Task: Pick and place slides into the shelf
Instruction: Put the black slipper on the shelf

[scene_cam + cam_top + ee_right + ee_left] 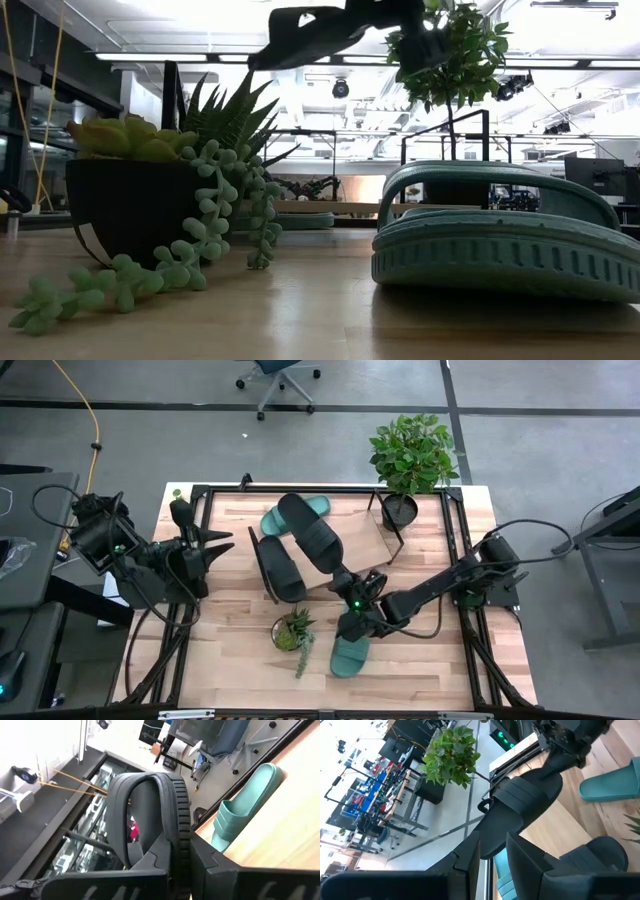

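The right end effector (347, 586), clamped on the toe end of a black slide (313, 532) held aloft at centre frame, should lower it flat onto the shelf (368, 538) beside the other black slide, clear of the left end effector (222, 543), part-open and empty at left.

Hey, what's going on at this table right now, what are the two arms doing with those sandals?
The right gripper is shut on a black slide, holding it up above the table over the shelf. The left gripper sits at the table's left side beside the other black slide, which lies on the shelf. One teal slide lies on the table by the shelf; the other teal slide is on the table near the small succulent pot.
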Motion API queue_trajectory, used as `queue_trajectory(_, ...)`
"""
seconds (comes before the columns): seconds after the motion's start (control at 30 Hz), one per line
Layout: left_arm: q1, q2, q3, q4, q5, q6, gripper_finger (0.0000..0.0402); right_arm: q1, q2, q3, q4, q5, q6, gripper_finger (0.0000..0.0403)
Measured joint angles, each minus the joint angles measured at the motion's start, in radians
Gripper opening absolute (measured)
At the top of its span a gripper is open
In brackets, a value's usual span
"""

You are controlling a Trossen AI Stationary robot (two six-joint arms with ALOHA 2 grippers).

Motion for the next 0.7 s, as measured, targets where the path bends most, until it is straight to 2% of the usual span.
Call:
queue_trajectory(0.23, 0.000, -0.011, 0.000, -0.010, 0.024, 0.001, 0.0085, 0.001, 0.051, 0.000, 0.097, 0.007, 0.011, 0.0005)
queue_trajectory(0.7, 0.000, -0.011, 0.000, -0.033, 0.049, 0.005, 0.0085, -0.006, 0.085, 0.000, 0.084, 0.000, 0.102, 0.0005)
